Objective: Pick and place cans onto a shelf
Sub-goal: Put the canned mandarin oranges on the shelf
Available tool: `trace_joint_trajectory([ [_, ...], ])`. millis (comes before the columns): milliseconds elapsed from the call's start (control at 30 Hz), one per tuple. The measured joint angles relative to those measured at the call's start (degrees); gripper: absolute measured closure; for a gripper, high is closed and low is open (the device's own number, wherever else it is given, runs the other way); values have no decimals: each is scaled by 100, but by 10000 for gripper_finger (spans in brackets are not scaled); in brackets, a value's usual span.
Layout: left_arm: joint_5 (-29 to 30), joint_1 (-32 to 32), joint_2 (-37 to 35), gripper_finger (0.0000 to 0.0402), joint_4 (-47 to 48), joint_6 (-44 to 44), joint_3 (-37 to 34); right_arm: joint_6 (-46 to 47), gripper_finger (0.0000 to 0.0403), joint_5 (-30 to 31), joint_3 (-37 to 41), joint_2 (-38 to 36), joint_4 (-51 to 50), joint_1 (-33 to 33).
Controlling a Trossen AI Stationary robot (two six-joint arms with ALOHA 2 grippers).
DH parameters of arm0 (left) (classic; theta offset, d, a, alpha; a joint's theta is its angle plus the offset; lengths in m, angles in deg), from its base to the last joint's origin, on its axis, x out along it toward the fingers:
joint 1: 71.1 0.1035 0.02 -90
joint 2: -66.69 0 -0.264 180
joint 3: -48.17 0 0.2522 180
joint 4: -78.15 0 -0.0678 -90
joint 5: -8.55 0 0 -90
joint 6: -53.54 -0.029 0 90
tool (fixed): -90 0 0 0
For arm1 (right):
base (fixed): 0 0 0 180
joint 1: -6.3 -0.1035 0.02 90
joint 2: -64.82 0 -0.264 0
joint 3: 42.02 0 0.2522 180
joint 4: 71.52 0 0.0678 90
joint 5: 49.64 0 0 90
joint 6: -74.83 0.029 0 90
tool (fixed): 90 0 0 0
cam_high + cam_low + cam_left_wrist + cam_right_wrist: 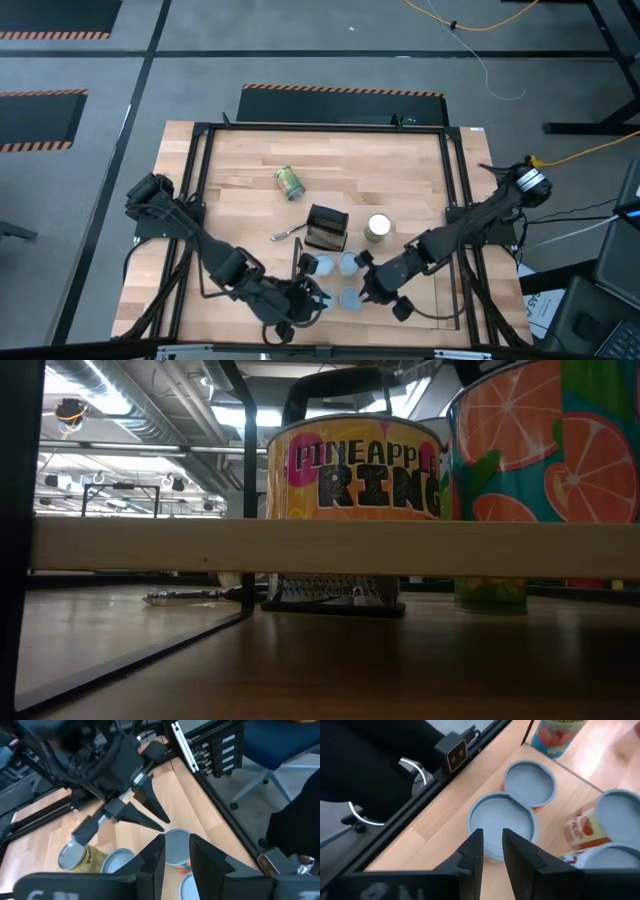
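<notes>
The shelf [400, 150] takes up a small part of the table, and the cans are bunched at its near edge, with a green one [289, 182] lying on its side farther back and a gold-topped one [378, 227] upright by the black box [326, 228]. Left gripper [176, 851] hovers empty over a pale-topped can [176, 845]. Right gripper [492, 851] hovers over another can [502, 822], its fingers a narrow gap apart with nothing between them, and I'd keep it out of the way.

Yellow pineapple can [352, 470] (pink spots), pale-blue tops [503, 822]
</notes>
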Motion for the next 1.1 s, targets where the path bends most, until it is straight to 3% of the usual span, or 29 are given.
trace_joint_trajectory([
  [1100,13,-65,9,320,-17,11,0,336,326,-232,0,306,329,-144],
])
